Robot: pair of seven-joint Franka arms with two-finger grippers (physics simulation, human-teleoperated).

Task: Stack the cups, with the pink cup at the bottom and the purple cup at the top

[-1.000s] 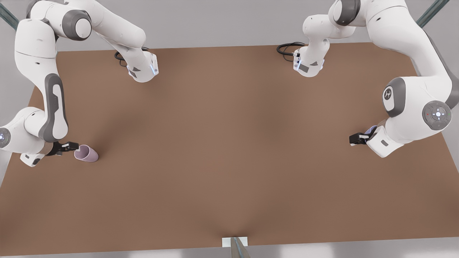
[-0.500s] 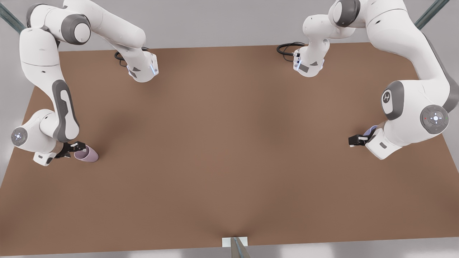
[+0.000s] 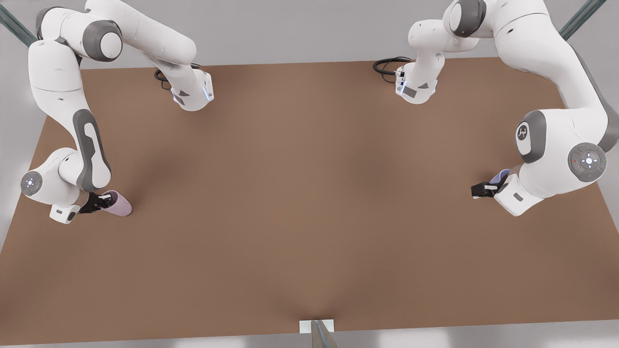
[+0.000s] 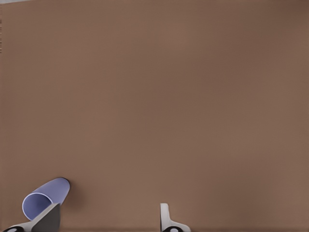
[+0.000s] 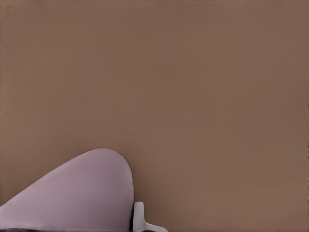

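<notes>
At the worktop's (image 3: 309, 203) end on the front view's left, the pink cup (image 3: 121, 207) stands upright, mouth up. The right claw (image 3: 99, 200) sits at the cup's mouth and overlaps the rim, so the dark opening is now covered. One second ago the claw stood just beside the mouth with the rim fully in sight, so it has closed in toward the cup. The right arm's elbow and wrist have swung inward over the worktop by the same move. The cup itself has shifted only slightly, if at all. In the right wrist view the pink cup (image 5: 82, 193) looms large and close against the claw. Cannot tell whether this claw is spread or pinching the cup.

At the worktop's opposite end, on the front view's right, the left claw (image 3: 478, 190) hangs low over the surface, nearly where it was a second ago. The purple cup (image 3: 500, 175) is half hidden behind the wrist and has not moved. In the left wrist view the left claw (image 4: 106, 217) is spread wide with bare worktop between its tips. The purple cup (image 4: 46, 198) stands upright, mouth toward the camera, touching or just behind one fingertip (image 4: 48, 218), not between the two.

The cups are well apart, one at each end of the worktop, and are not stacked.
</notes>
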